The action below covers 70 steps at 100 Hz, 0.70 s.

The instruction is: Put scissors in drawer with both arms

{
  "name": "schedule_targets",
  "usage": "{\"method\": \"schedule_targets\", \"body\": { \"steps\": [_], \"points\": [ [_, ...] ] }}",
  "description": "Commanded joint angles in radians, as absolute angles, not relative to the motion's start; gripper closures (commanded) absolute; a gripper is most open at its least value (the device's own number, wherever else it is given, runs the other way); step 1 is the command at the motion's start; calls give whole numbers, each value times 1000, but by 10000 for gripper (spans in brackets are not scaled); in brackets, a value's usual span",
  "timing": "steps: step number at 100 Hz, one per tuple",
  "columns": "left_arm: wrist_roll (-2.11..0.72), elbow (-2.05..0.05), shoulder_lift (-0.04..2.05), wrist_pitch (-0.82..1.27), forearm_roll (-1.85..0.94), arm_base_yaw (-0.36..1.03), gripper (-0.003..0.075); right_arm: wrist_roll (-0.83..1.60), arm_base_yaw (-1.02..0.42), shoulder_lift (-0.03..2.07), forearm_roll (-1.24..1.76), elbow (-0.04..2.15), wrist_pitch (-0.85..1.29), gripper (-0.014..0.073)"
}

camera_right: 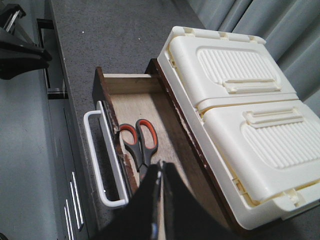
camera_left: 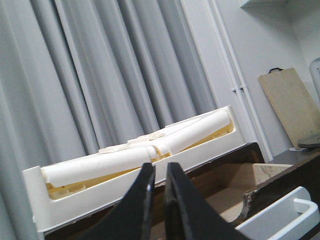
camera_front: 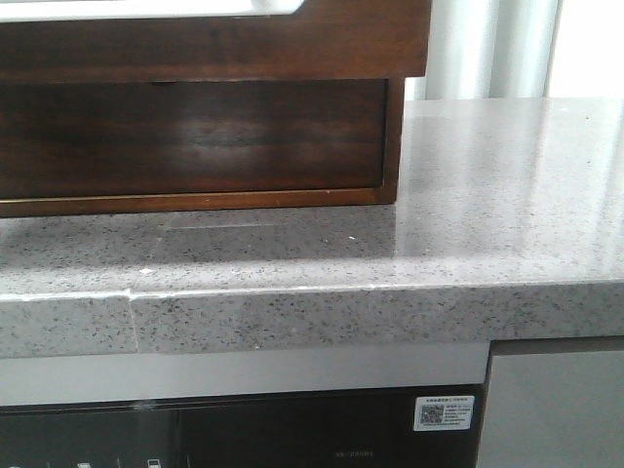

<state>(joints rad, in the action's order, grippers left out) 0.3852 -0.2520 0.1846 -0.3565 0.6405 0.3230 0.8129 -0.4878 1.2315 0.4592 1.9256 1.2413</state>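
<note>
The scissors, grey handles with orange-lined loops, lie below my right gripper. It is above their blades, which the fingers hide. They lie on the floor of the open drawer, a dark brown box with a pale wood floor and a white handle. The drawer's glossy front board fills the upper left of the front view, where neither gripper shows. My left gripper is in front of the drawer, off to its side. Its fingers are shut to a narrow slit with nothing between them.
A cream plastic box sits on the cabinet behind the drawer and also shows in the left wrist view. The speckled grey countertop runs to the right. A wooden board leans on the wall. A dark appliance front lies below the counter.
</note>
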Motion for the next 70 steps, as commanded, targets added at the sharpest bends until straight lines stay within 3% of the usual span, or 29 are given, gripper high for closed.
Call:
{"method": "schedule_targets", "body": {
  "steps": [1, 38, 70],
  "points": [
    [432, -290, 151, -322, 621, 333, 717, 808, -483, 1154, 467, 1837, 1102, 708],
    [476, -290, -2, -81, 615, 333, 717, 808, -483, 765, 456, 1119, 493, 708],
    [476, -286, -30, 89, 547, 333, 717, 808, -483, 455, 456, 662, 260, 708]
  ]
}}
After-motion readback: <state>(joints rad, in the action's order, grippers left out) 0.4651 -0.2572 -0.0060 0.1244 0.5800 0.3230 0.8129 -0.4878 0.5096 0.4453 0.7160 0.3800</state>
